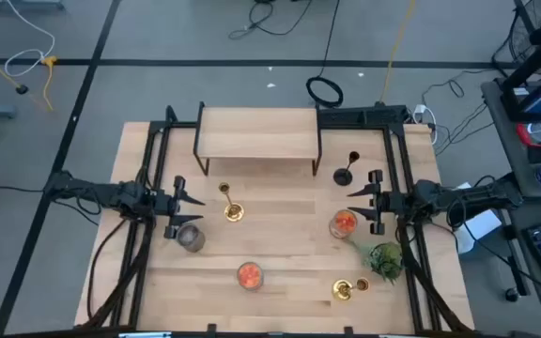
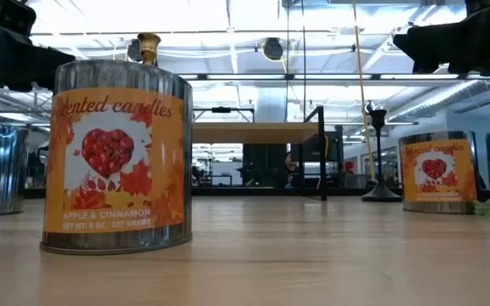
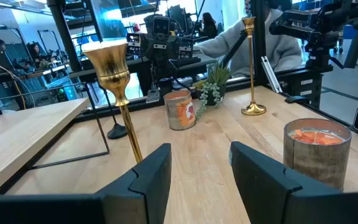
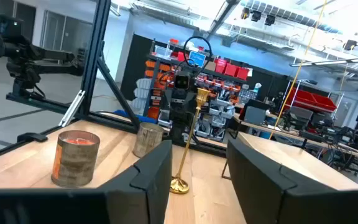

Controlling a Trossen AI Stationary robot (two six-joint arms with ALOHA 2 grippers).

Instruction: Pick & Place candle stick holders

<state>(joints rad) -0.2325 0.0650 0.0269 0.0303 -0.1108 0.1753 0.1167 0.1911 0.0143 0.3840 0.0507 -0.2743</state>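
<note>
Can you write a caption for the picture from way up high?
Two open grippers, left and right, wait beside gold candle stick holders.

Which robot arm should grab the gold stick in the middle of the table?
Probably the left. The left hand is open and already faces the middle gold candle stick holder, with nothing between them. The right hand sits farther away, beside a candle tin.

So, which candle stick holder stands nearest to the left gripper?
The gold holder at the table's middle, just beyond the open left gripper. The other gold one and the black one stand nearer the right arm.

Two gold holders (image 1: 231, 208) (image 1: 344, 289) and black holder (image 1: 345, 173) stand upright.
</note>
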